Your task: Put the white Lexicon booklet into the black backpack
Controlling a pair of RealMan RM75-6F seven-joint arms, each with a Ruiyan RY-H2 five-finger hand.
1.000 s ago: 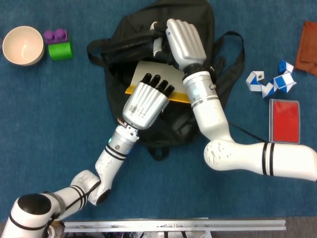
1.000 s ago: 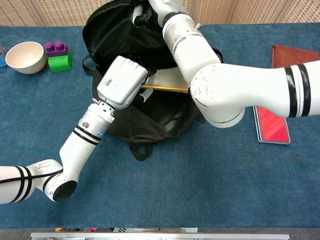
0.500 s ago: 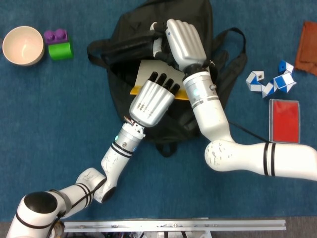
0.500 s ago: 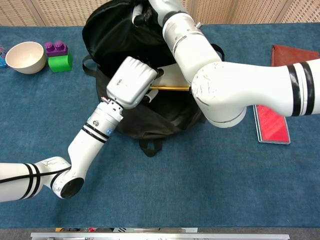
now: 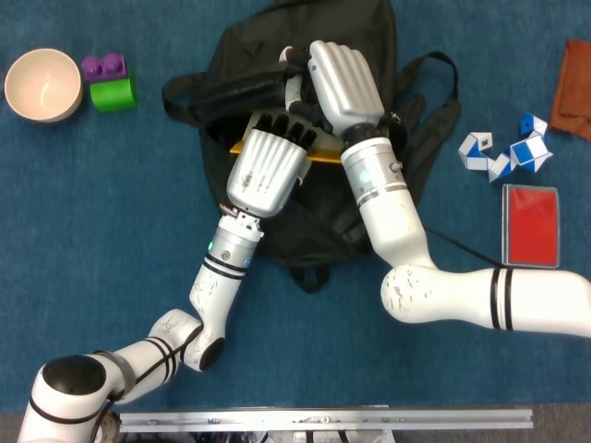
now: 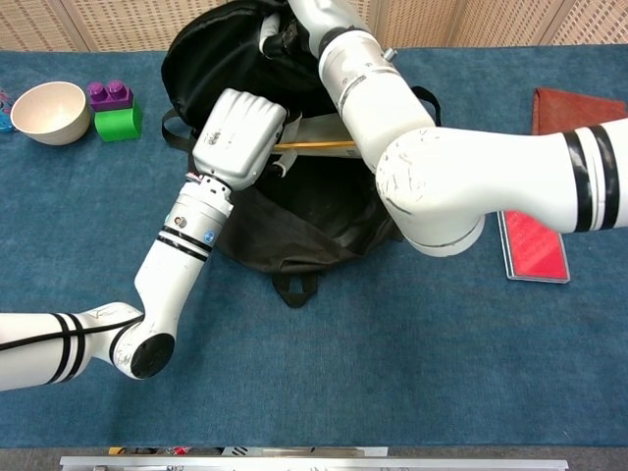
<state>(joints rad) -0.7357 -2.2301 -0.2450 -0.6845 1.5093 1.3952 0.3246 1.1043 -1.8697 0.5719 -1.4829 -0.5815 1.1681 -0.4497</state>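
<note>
At the far left of the blue-covered desk [image 5: 74, 277] a cream bowl [image 5: 42, 85] stands, with a purple block [image 5: 103, 65] and a green block [image 5: 113, 93] just beside it to the right. Near the middle lies the black backpack [image 5: 305, 221], its mouth toward the near edge. The left hand [image 5: 268, 171] lies palm down over the opening, its dark fingertips [image 5: 282, 122] resting on the white Lexicon booklet [image 6: 314, 132]; whether it actually grips the booklet cannot be told, since the hand covers the contact. The booklet sits in the mouth of the backpack, mostly hidden under both hands, with only a yellow edge and a pale strip of cover showing between them. Just right of the left hand, the right hand [image 5: 343, 78] reaches into the top of the backpack; its fingers curl over the black fabric at the opening's upper rim and appear to hold that edge, though the chest view shows little of the grasp. Farther right, well apart from the backpack, a blue-and-white twisty puzzle [image 5: 506, 152] lies on the desk, a red flat case [image 5: 530, 225] just below it, and a brown cloth [image 5: 572, 88] at the right border.
</note>
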